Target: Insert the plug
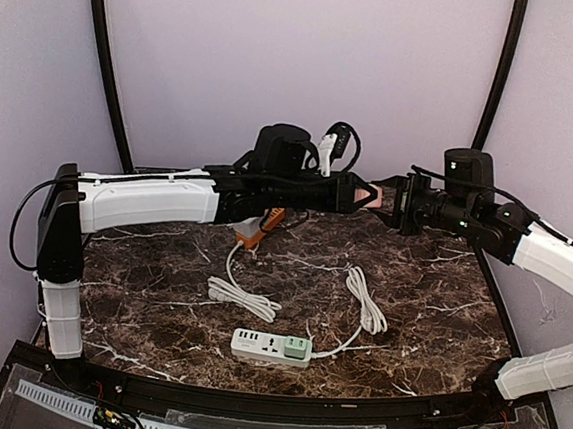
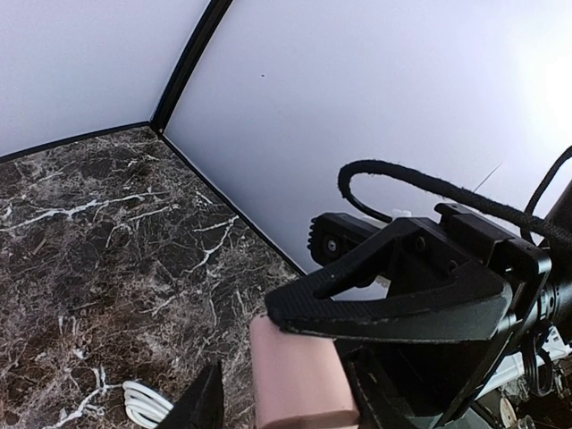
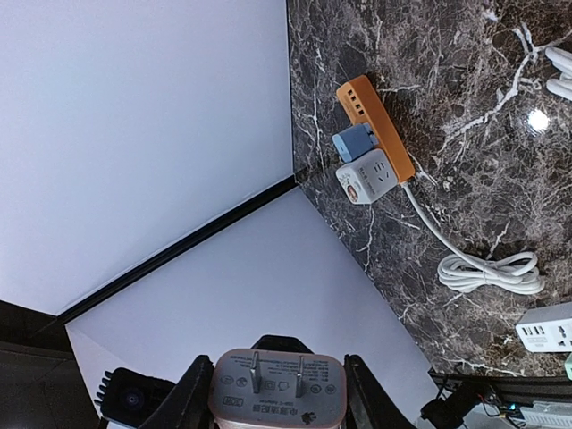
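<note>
Bright even light, small glare spot on marble table (image 3: 538, 119); left-wrist foreground soft, rt edge blown out.

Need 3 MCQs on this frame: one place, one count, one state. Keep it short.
1. Where is the pink plug? A) on the table B) in mid-air between the left gripper and right gripper C) plugged into a strip
2. How many adapters sit in the orange power strip? A) none B) two C) four
3. The pink plug's prongs are: A) bare, in no socket B) seated in a socket C) bent flat
Answers: 1 B, it shows above the table where the arms meet. 2 B, a blue adapter and a white cube adapter. 3 A, both stand exposed in the right wrist view.
</note>
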Controlling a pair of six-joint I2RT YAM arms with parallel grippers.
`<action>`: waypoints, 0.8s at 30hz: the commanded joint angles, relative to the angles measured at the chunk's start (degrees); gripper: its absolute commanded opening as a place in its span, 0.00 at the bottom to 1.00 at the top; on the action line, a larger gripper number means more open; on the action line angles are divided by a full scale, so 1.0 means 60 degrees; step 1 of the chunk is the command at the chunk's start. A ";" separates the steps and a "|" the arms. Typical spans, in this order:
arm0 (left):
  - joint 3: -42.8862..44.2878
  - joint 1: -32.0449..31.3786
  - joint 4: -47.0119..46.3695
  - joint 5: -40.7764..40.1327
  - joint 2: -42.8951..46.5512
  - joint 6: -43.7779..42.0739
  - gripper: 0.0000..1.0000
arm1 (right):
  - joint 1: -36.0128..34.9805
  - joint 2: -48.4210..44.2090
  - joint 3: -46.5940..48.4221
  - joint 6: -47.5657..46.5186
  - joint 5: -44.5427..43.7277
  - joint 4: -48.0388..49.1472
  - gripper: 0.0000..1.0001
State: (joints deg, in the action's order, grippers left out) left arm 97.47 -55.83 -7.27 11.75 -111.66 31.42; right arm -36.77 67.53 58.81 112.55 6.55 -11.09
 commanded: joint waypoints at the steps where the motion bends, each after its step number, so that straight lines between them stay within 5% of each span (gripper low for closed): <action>1: 0.0232 -0.0026 0.0026 0.0156 -0.0048 0.0143 0.45 | -0.0097 -0.0224 -0.0031 -0.0182 -0.0095 0.0522 0.16; 24: 0.0249 -0.0026 0.0197 0.0171 -0.0014 0.0061 0.50 | -0.0097 -0.0205 0.0194 -0.0577 -0.0188 0.0128 0.15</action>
State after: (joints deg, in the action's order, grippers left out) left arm 97.49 -55.83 -6.98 12.69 -112.07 32.16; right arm -36.77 66.87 58.81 110.87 5.85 -10.41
